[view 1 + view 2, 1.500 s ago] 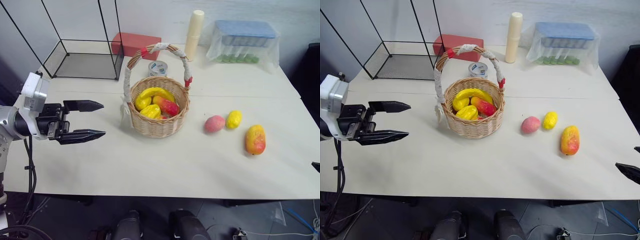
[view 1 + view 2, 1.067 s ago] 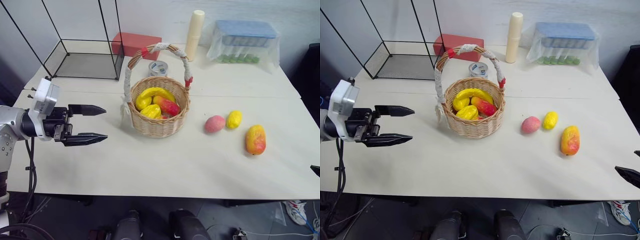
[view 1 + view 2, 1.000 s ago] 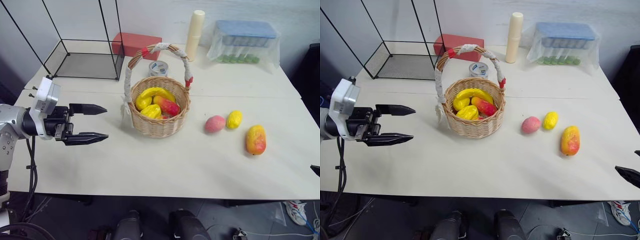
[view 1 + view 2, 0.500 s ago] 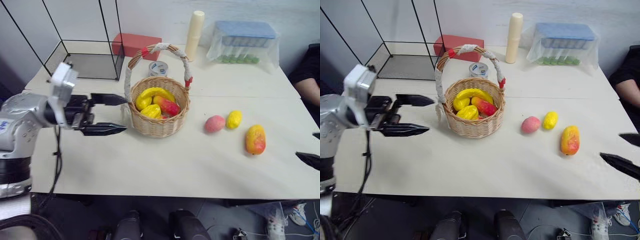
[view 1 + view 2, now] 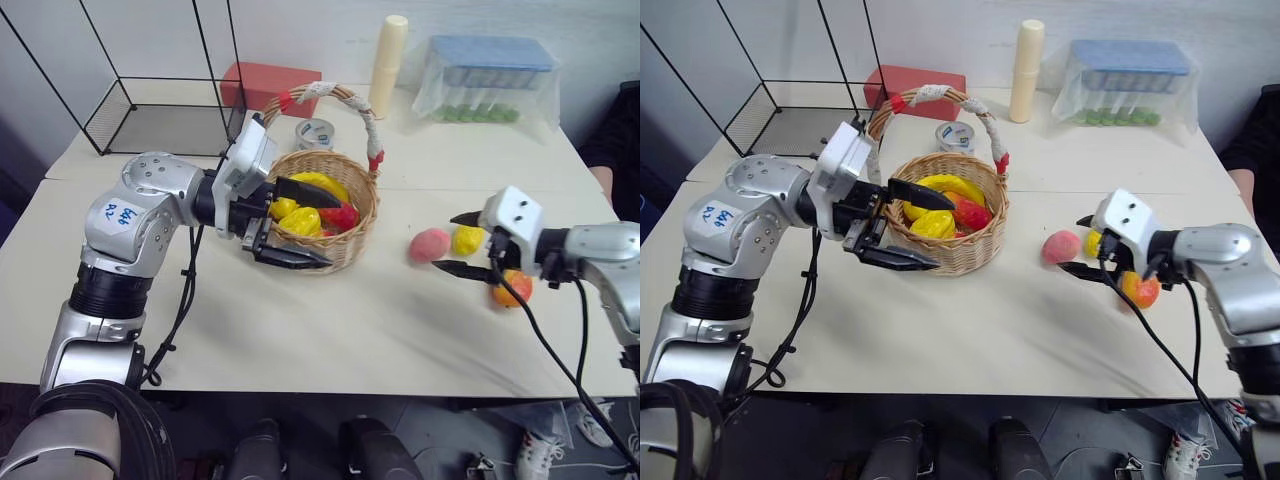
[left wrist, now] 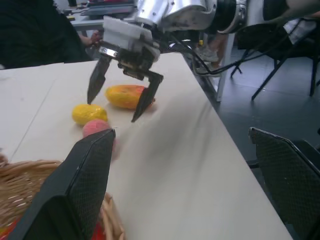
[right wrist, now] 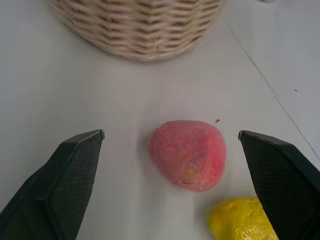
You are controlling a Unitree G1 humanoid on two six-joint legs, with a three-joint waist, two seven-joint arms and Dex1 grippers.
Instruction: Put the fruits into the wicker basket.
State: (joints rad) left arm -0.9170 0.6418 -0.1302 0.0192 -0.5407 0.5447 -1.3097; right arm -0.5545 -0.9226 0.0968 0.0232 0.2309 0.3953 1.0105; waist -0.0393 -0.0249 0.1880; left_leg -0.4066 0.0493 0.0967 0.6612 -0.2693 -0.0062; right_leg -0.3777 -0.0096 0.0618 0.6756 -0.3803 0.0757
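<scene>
I see my right gripper [image 5: 462, 243] at centre right of the head view with its fingers spread wide and nothing between them, tips just short of the peach [image 5: 429, 245]. In its wrist view the peach [image 7: 188, 154] lies between the two finger pads, the lemon [image 7: 242, 219] beside it. The mango [image 5: 512, 288] sits behind that gripper. My left gripper [image 5: 300, 226] is parted too, held above the wicker basket [image 5: 352, 245] at centre frame, fruit already inside.
</scene>
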